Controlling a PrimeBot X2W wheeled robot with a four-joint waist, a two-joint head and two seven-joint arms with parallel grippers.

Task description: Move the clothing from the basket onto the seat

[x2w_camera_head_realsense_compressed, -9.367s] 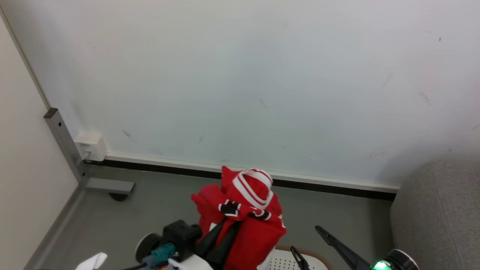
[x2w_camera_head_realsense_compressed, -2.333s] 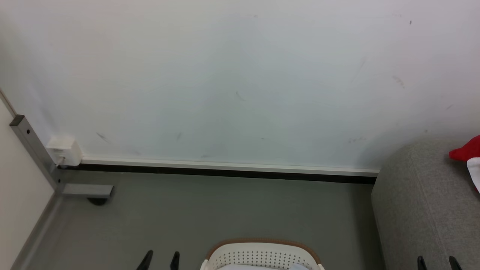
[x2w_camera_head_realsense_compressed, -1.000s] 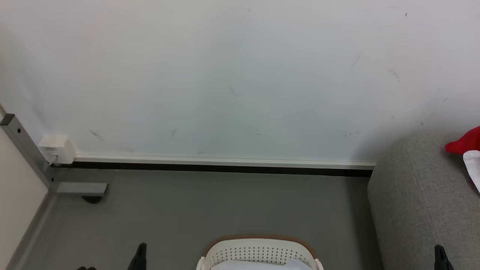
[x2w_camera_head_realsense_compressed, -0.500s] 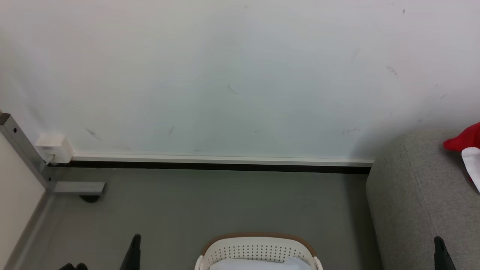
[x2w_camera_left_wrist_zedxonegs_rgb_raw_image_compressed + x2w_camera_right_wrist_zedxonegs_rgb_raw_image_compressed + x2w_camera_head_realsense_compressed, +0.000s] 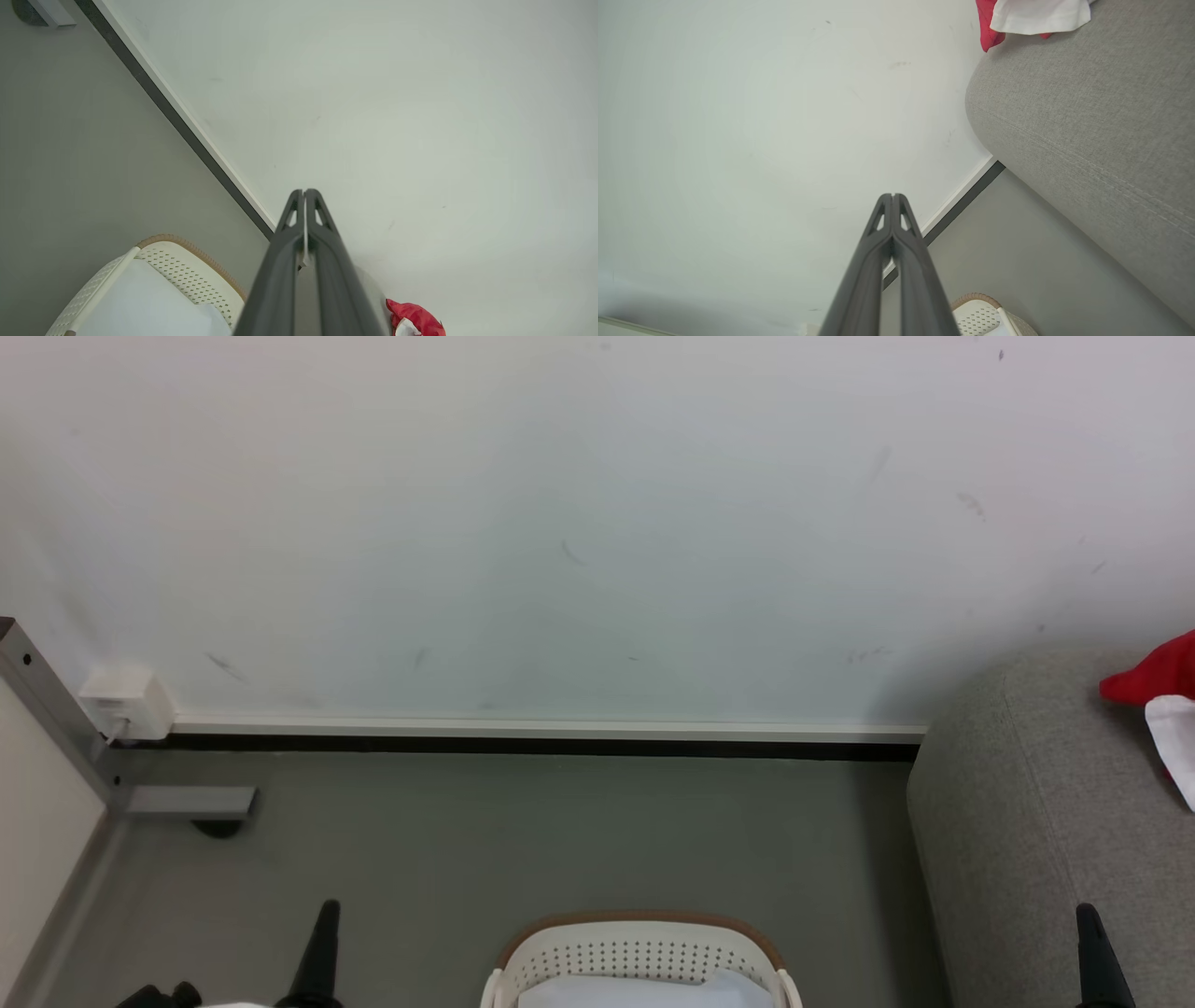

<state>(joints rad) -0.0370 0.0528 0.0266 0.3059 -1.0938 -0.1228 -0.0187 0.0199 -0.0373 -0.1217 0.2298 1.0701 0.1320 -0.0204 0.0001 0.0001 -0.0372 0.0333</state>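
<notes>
The red and white clothing (image 5: pixel 1162 695) lies on the grey seat (image 5: pixel 1018 821) at the right edge of the head view, and shows as well in the right wrist view (image 5: pixel 1027 18) and small in the left wrist view (image 5: pixel 413 319). The cream basket (image 5: pixel 639 957) with its brown rim sits on the floor at bottom centre, a pale sheet inside it. My left gripper (image 5: pixel 322 943) stands left of the basket, shut and empty (image 5: pixel 303 192). My right gripper (image 5: pixel 1092 943) is in front of the seat, shut and empty (image 5: pixel 893 196).
A pale wall with a white and black skirting (image 5: pixel 541 735) runs behind the grey floor (image 5: pixel 485 840). A grey metal post with a foot (image 5: pixel 182 800) and a white socket box (image 5: pixel 126 702) stand in the left corner. The seat (image 5: pixel 1087 116) bounds the right side.
The head view has drifted, so everything sits slightly higher and further left. Both shut grippers rise a little further into the bottom of the head view. The clothing stays on the seat.
</notes>
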